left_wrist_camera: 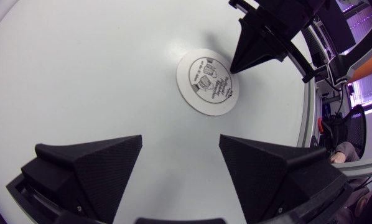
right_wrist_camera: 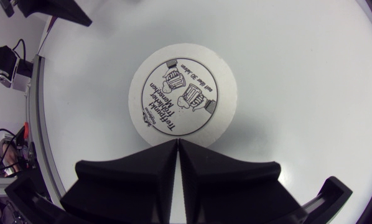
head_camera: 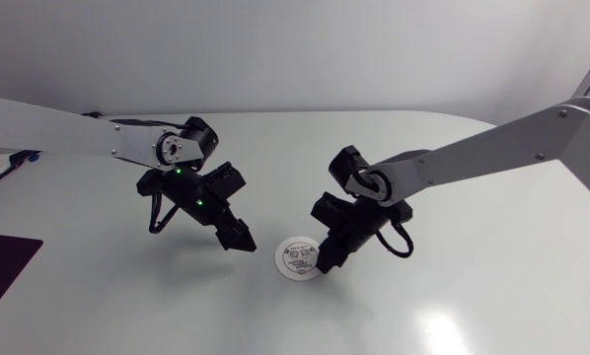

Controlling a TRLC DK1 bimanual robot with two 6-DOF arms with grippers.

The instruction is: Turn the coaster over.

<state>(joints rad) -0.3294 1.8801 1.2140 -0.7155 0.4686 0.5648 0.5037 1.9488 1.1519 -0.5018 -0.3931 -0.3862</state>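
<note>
A round white coaster [head_camera: 298, 257] with black print on its upper face lies flat on the table near the middle front. My right gripper [head_camera: 327, 264] is shut with nothing in it, and its tip rests at the coaster's right edge; in the right wrist view the closed fingers [right_wrist_camera: 177, 146] meet just at the rim of the coaster [right_wrist_camera: 181, 96]. My left gripper [head_camera: 240, 240] hangs a little to the left of the coaster, open and empty. In the left wrist view the coaster [left_wrist_camera: 208, 81] lies ahead of the wide-apart fingers [left_wrist_camera: 89, 165], with my right gripper's tip [left_wrist_camera: 234, 66] touching its far edge.
A dark mat [head_camera: 1, 266] lies at the table's left front edge. The white table [head_camera: 453, 296] stretches bare around the coaster.
</note>
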